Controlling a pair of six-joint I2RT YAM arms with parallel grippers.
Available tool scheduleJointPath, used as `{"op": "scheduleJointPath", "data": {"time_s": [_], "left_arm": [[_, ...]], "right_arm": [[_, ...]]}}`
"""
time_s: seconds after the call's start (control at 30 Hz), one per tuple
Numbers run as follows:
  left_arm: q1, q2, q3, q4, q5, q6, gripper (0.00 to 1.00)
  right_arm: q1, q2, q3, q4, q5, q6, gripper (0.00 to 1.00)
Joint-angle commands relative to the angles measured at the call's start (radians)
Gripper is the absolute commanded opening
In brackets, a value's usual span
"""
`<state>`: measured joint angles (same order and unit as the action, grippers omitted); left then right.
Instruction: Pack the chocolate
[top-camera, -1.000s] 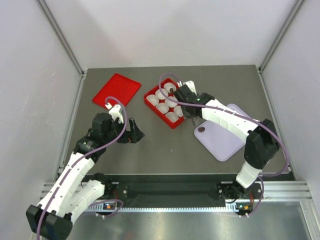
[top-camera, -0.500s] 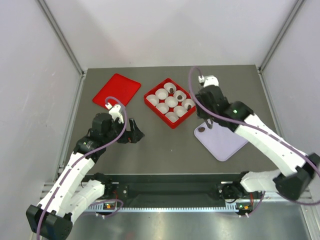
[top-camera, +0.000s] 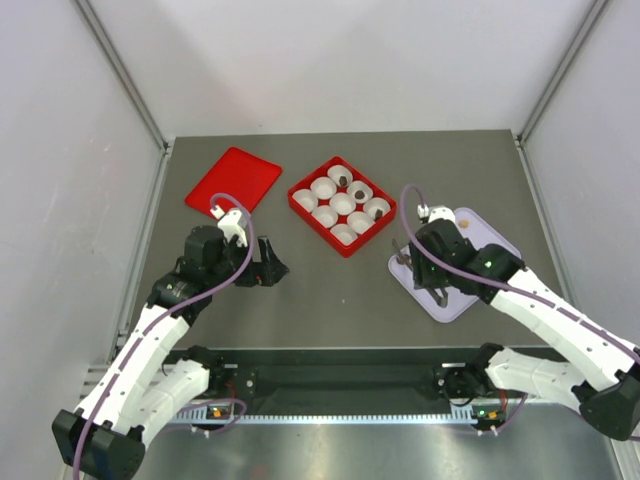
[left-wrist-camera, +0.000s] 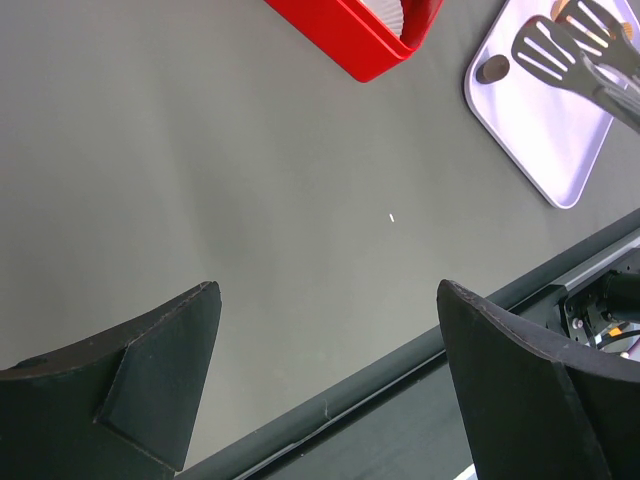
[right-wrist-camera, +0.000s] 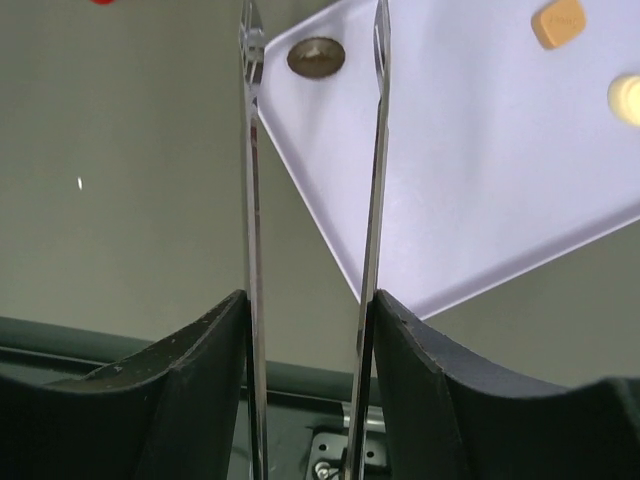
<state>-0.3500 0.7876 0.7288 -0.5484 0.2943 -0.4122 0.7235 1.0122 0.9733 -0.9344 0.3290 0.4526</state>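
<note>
My right gripper (top-camera: 432, 268) (right-wrist-camera: 310, 300) is shut on metal tongs (right-wrist-camera: 315, 150), whose open blades hang over the near-left corner of a lilac board (top-camera: 470, 285) (right-wrist-camera: 480, 160). A tan chocolate (right-wrist-camera: 558, 22) and a pale one (right-wrist-camera: 625, 97) lie on the board, beyond the tongs' tips. The tongs (left-wrist-camera: 565, 48) also show in the left wrist view. A red box (top-camera: 341, 205) holds several white paper cups; dark chocolates sit in a few (top-camera: 343, 181). My left gripper (top-camera: 268, 270) (left-wrist-camera: 330, 290) is open and empty over bare table.
A flat red lid (top-camera: 232, 180) lies at the back left. The board has a dark chocolate near its corner. The table's front rail (left-wrist-camera: 400, 370) runs just below my left gripper. Grey walls enclose the table.
My right arm has swung from the red box to the lilac board, carrying the tongs. The left arm has not moved.
</note>
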Motion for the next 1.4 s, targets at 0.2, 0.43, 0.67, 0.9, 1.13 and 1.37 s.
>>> {"op": "scheduleJointPath", "data": {"time_s": [0.2,0.43,0.67,0.9,1.13,1.37], "left_arm": [[-0.004,-0.007,-0.003,0.042,-0.001,0.007,0.94],[-0.004,-0.002,-0.003,0.042,0.002,0.007,0.94],[-0.004,-0.004,-0.003,0.042,0.002,0.007,0.94],[-0.004,-0.008,-0.003,0.042,0.002,0.009,0.94],[-0.004,-0.013,-0.003,0.044,0.002,0.009,0.94],[-0.004,-0.016,-0.003,0.042,-0.001,0.009,0.94]], "right_arm": [[-0.006,-0.064,-0.096,0.031,-0.048,0.043,0.51],[-0.004,-0.018,-0.117,0.075,-0.041,0.049,0.51],[-0.004,0.031,-0.137,0.118,-0.025,0.051,0.51],[-0.004,0.055,-0.150,0.138,-0.022,0.052,0.49],[-0.004,0.043,-0.150,0.143,-0.005,0.052,0.48],[-0.004,0.049,-0.148,0.147,-0.002,0.049,0.45]]}}
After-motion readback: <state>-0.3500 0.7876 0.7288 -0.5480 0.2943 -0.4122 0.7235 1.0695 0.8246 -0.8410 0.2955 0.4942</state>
